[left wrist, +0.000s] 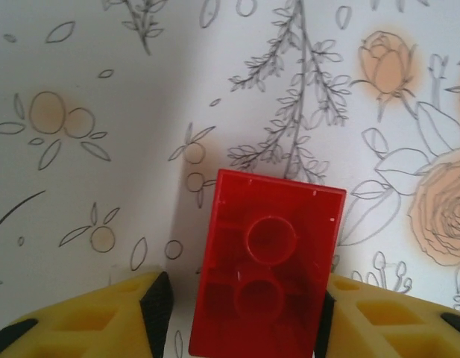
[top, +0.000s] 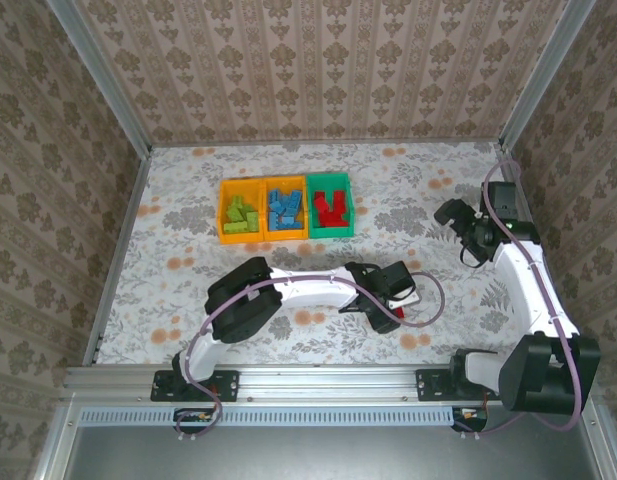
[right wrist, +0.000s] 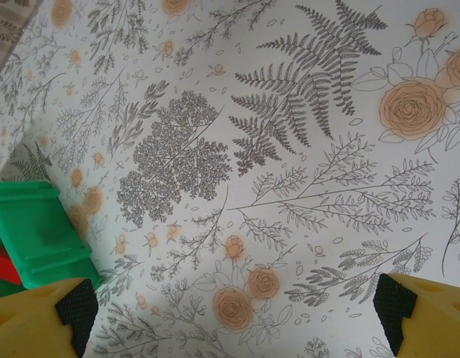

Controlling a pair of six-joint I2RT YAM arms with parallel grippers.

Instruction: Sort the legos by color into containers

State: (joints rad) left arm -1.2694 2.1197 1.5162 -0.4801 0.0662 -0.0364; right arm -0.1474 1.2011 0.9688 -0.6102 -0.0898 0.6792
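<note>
A red lego (left wrist: 267, 268) lies on the table with its hollow underside up, between the fingers of my left gripper (left wrist: 241, 317). The right pad (left wrist: 324, 313) touches the brick, while the left pad (left wrist: 156, 309) stands a small gap away. From above, the left gripper (top: 386, 312) is low over this brick (top: 388, 320) at the front middle. Three containers stand in a row: an orange bin (top: 224, 212) with green legos, an orange bin (top: 286, 183) with blue ones, and a green bin (top: 330, 179) with red ones. My right gripper (top: 458, 232) hangs open and empty.
In the right wrist view the right gripper (right wrist: 233, 317) is over bare flowered tablecloth, with a corner of the green bin (right wrist: 36, 231) at its left. Metal rails and wallpapered walls border the table.
</note>
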